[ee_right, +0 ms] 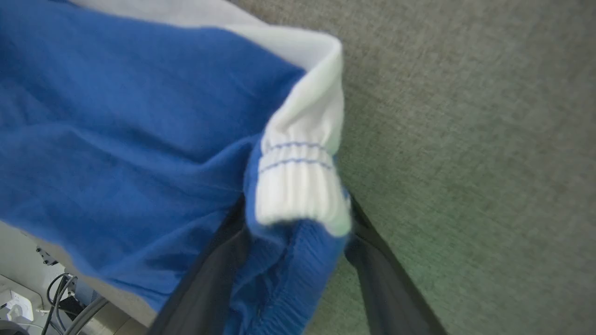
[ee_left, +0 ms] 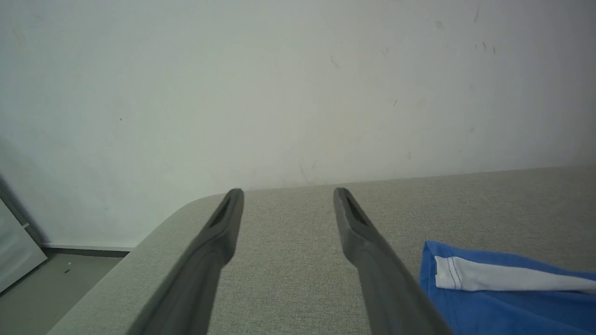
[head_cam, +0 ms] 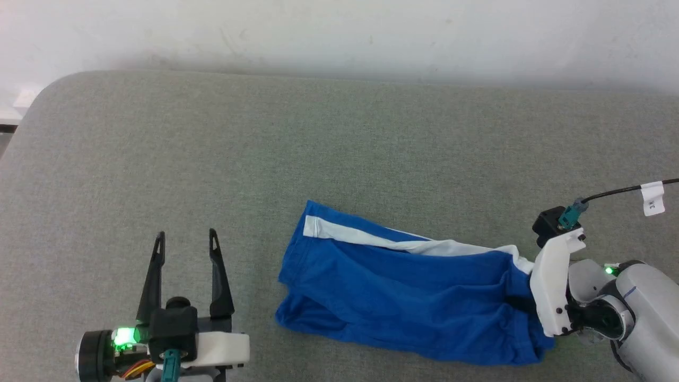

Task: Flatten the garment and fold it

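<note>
Since the blue shorts [head_cam: 403, 297] lie rumpled at the head view's lower right, the right gripper [ee_right: 298, 209], straddling their gathered waistband [ee_right: 300, 186] (clamped or not, I cannot tell), should pinch both layers before pulling taut. The left gripper [head_cam: 186, 239] stands spread and empty at lower left.
</note>
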Available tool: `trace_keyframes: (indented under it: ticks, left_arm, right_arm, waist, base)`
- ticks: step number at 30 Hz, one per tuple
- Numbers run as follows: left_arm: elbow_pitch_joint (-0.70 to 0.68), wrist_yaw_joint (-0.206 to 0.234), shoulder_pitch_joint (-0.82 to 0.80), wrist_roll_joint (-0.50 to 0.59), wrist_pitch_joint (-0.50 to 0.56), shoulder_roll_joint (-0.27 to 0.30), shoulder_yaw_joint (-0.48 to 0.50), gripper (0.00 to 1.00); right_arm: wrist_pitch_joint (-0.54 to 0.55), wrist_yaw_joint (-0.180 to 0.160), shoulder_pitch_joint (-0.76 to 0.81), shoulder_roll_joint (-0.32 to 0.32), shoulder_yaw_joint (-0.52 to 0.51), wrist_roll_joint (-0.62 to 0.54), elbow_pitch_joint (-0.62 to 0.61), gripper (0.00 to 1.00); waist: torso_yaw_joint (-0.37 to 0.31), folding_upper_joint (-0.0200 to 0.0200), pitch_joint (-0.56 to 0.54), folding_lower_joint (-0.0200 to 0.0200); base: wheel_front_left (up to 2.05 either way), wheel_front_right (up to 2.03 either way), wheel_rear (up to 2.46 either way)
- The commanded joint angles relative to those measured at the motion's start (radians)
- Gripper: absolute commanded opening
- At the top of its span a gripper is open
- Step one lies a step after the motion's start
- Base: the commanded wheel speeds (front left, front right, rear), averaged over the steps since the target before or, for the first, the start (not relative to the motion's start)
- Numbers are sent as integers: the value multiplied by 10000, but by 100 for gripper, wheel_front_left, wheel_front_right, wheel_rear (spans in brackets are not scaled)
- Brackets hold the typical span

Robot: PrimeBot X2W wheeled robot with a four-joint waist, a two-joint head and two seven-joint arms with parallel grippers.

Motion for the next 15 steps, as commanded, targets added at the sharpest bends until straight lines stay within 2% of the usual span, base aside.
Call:
trace_keyframes:
  ticks: [1,8,15]
  left_arm:
    - [44,-47,162,93,-47,-49,76,100]
    - [-12,-371,419,402,-47,-140,483,100]
    - [-130,-718,514,566,-47,-207,638,100]
  right_arm:
    - [7,-7,519,443,371,-50,259,0]
    - [-410,-7,51,27,218,251,-712,0]
    - [-379,-7,-118,-1527,22,698,-2170,0]
  waist:
    - [-52,1,-43,1]
    - [-410,1,-300,1]
    - [-689,1,-413,1]
  base:
    - [0,0,0]
    - [0,0,0]
    - [0,0,0]
